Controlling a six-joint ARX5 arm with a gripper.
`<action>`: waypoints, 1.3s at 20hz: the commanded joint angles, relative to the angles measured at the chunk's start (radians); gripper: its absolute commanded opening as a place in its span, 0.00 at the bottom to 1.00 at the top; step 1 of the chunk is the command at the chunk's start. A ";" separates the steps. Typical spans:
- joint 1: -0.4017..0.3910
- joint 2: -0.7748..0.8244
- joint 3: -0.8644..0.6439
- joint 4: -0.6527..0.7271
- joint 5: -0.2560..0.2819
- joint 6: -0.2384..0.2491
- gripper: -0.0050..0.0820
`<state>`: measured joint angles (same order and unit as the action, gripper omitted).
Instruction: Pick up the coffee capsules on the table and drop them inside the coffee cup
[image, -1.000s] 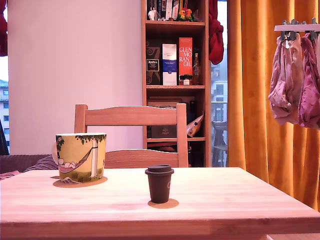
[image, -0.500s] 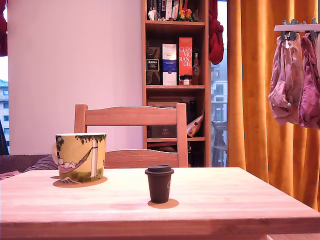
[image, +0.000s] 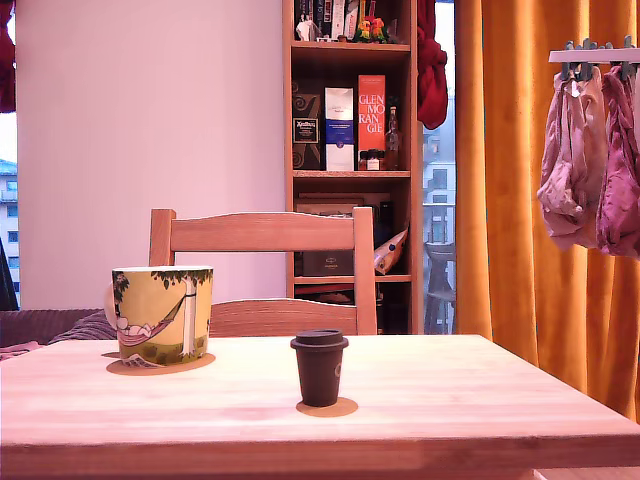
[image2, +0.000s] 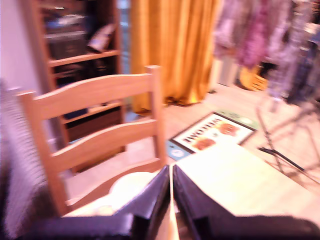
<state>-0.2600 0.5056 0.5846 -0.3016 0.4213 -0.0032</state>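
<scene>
A dark brown coffee capsule (image: 319, 368) with a lid-like rim stands upright near the middle of the wooden table (image: 480, 400). The yellow-green coffee cup (image: 162, 313), printed with a figure in a hammock, sits further back toward the exterior view's left, well apart from the capsule. No cream capsule shows in either view. The arm is absent from the exterior view. In the blurred wrist view my gripper (image2: 171, 170) shows two dark fingers (image2: 150, 200) almost touching, with nothing between them, above a pale table corner (image2: 240, 175).
A wooden chair (image: 262, 232) stands behind the table and fills the wrist view as chair slats (image2: 95, 95). Behind it are a bookshelf (image: 350, 150), an orange curtain (image: 530, 200) and hanging clothes (image: 595, 160). A doormat (image2: 212, 132) lies on the floor.
</scene>
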 joint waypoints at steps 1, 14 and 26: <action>-0.027 0.005 -0.038 0.011 0.004 0.005 0.04; -0.214 -0.010 -0.145 0.048 -0.062 -0.016 0.04; -0.464 -0.008 -0.193 0.073 -0.266 -0.060 0.04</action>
<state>-0.7155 0.4988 0.4316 -0.2440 0.1749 -0.0574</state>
